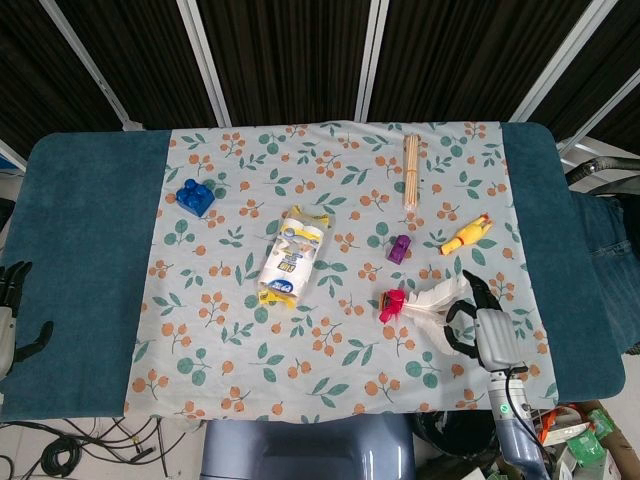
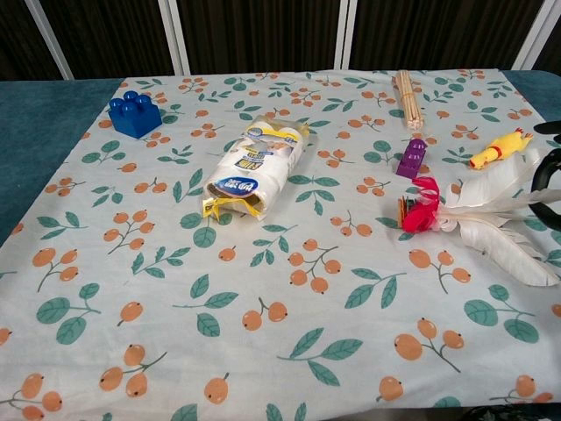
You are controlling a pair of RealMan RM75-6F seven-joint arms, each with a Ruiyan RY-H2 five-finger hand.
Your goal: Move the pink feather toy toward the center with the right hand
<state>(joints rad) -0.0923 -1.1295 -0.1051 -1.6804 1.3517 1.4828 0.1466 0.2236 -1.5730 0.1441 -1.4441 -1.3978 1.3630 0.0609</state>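
Note:
The pink feather toy [image 1: 393,303] lies on the floral cloth at the right, its pink frilled base toward the center and its white feathers [image 2: 491,219] fanned out toward the right edge. My right hand [image 1: 488,335] sits just right of the feather tips, with dark fingers [image 2: 550,180] arched around them and spread apart; no firm grip shows. In the chest view only those fingers appear, at the right border. My left hand [image 1: 12,305] rests off the cloth at the far left on the blue table cover, fingers apart and holding nothing.
A yellow rubber chicken [image 1: 468,235] and a purple toy block [image 1: 399,248] lie just beyond the toy. A tissue pack [image 1: 291,256] lies mid-cloth, a blue brick [image 1: 197,196] far left, wooden sticks [image 1: 411,170] at the back. The table's front edge is close to my right hand.

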